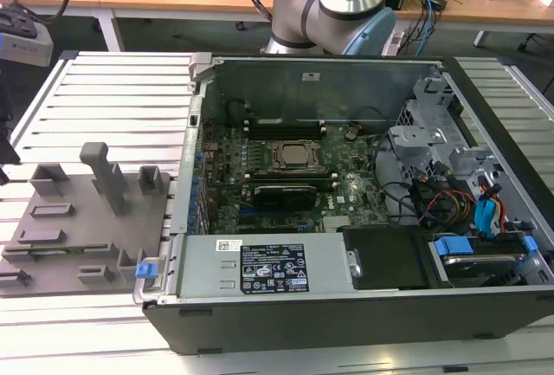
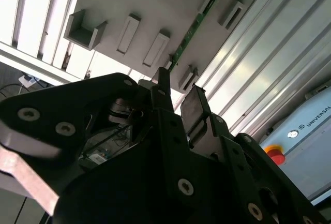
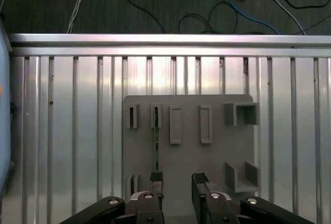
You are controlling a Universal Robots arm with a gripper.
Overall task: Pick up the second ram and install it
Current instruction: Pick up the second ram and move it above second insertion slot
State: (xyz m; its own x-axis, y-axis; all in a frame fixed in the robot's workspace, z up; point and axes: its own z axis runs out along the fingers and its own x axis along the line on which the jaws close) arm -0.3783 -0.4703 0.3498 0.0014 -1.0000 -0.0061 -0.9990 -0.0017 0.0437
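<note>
The second ram [image 3: 156,141] is a thin green stick standing on edge in a slot of the grey tray [image 3: 217,157]. In the second wrist view it shows as a green strip [image 2: 191,30] running across the tray [image 2: 155,6]. My gripper [image 3: 178,182] hangs above the tray's near side, open, with nothing between its fingers. One fingertip [image 3: 156,178] lines up with the stick's near end, and the other [image 3: 200,178] is off to the side. In the second wrist view the gripper [image 2: 178,97] points at the tray, close to it.
The open computer case [image 1: 346,297] lies on the slatted aluminium table [image 1: 121,89], with the motherboard [image 1: 338,197] and CPU socket [image 1: 293,155] inside. The grey tray [image 1: 78,228] sits at the exterior view's left of the case. Cables and drive cages [image 1: 459,184] fill the case's right side.
</note>
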